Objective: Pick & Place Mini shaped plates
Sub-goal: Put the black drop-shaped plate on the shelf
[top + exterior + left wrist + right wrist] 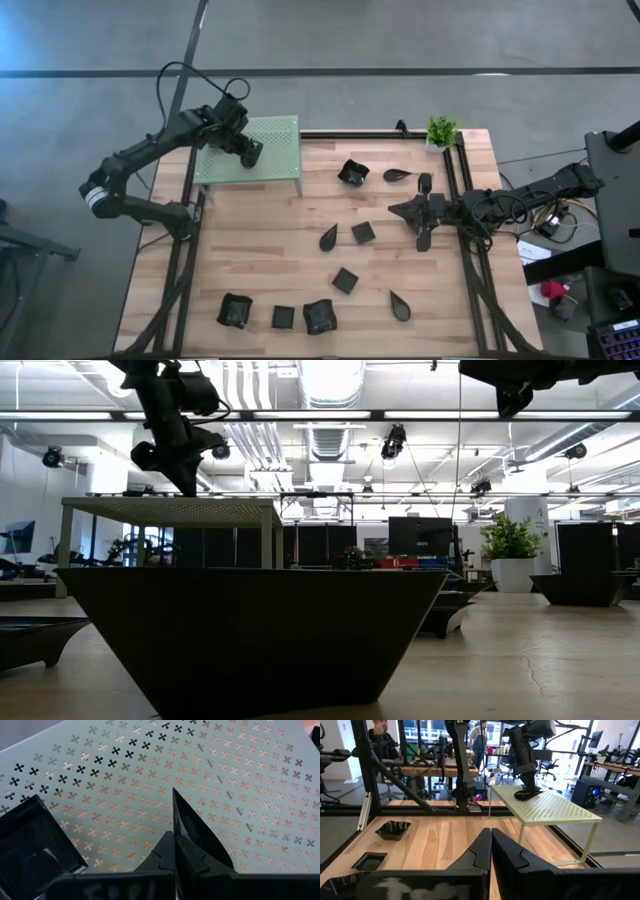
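My left gripper (248, 152) (174, 842) hangs over the pale green perforated stand (262, 150) at the table's far left and is shut on a black leaf-shaped mini plate (196, 832). A square black mini plate (31, 851) sits flat on the stand top beside it. My right gripper (396, 210) (491, 837) is shut and holds nothing, hovering level over the right half of the table. Several more black mini plates lie on the wood: leaf-shaped ones (328, 237) (400, 305) and square ones (363, 232) (345, 280) (283, 317). My left gripper pinches the leaf-shaped plate between its two fingers, coming down from above onto the stand. The plate's rim (186, 845) lies against the fingers, and its pointed end (175, 795) juts out past the fingertips. Whether the plate touches the stand top, I cannot tell.
A small green potted plant (441, 130) stands at the far right corner. Black frame rails (462, 200) run along the table's sides. One black plate (250, 630) fills the low view's foreground. Bare wood lies between the stand and the scattered plates. People are in the room beyond (479, 735).
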You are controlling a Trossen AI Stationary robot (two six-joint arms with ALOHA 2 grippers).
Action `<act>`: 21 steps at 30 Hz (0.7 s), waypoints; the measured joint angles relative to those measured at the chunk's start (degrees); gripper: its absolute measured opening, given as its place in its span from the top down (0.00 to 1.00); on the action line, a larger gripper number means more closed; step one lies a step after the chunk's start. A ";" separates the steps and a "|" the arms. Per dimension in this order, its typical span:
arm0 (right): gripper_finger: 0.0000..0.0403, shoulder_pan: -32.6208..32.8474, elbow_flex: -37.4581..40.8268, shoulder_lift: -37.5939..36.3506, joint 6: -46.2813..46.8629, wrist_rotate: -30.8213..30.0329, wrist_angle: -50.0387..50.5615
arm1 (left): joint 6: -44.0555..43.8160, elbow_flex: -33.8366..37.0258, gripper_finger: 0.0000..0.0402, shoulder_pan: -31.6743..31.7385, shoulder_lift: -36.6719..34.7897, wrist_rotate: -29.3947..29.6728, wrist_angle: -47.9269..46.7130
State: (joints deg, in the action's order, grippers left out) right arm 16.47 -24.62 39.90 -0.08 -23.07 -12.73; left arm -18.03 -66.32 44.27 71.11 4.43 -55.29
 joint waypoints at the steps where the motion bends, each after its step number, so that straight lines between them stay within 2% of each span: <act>1: 0.98 -0.01 0.00 0.00 -0.04 -0.01 0.00 | 0.01 0.00 1.00 0.00 0.00 0.00 0.00; 21: 0.98 -0.01 -0.36 0.01 -0.09 0.00 -0.04 | 0.16 0.00 0.99 -0.02 0.00 -0.04 -0.02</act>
State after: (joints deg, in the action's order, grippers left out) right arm 16.46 -24.98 39.91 -0.16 -23.07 -12.77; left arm -17.87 -66.32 44.25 71.11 4.38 -55.31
